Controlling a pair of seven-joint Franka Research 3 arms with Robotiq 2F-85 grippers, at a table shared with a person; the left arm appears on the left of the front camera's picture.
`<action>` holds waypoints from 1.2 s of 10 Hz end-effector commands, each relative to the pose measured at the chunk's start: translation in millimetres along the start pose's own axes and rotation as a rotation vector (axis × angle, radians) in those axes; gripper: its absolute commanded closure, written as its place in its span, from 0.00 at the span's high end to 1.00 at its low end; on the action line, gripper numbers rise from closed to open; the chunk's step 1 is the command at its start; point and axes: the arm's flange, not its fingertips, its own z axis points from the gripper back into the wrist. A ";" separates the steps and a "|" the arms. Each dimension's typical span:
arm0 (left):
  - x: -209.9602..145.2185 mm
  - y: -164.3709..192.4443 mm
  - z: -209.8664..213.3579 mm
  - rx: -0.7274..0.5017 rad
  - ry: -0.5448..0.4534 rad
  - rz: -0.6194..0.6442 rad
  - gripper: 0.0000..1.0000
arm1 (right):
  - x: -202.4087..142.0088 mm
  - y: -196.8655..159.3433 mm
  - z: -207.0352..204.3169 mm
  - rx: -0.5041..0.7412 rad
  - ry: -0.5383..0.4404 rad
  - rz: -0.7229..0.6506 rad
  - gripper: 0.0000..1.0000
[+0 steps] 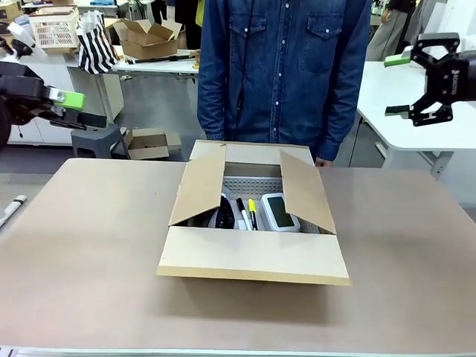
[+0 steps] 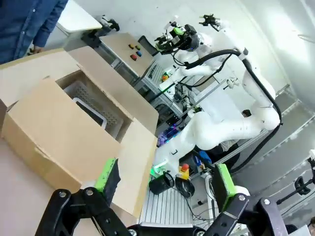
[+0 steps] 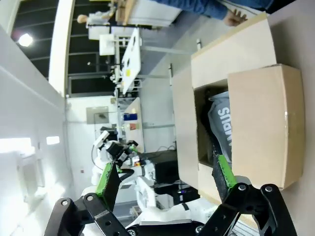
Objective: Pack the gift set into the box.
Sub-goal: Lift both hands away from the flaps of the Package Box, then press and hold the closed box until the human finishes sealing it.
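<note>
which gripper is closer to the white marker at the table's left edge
Left. The left gripper hangs raised on the same side as the marker; the right gripper hangs off the opposite side, beyond the box.

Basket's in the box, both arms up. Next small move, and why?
Probably bring the left gripper down to the left side flap and fold it inward: the basket sits inside the box, both side flaps stand up, and the gripper is open, holding nothing.

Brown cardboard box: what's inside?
A perforated white plastic basket holding a black pouch, two pens and a white rounded gadget. The brown cardboard box's side flaps hide the basket's ends.
</note>
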 end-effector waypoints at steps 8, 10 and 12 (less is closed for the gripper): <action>-5.1 -4.8 -1.3 0.004 -0.005 0.020 1.00 | 0.8 6.6 5.0 -0.015 0.004 -0.008 1.00; -5.1 -4.8 -1.3 0.004 -0.005 0.020 1.00 | 0.8 6.6 5.0 -0.015 0.004 -0.008 1.00; -5.1 -4.8 -1.3 0.004 -0.005 0.020 1.00 | 0.8 6.6 5.0 -0.015 0.004 -0.008 1.00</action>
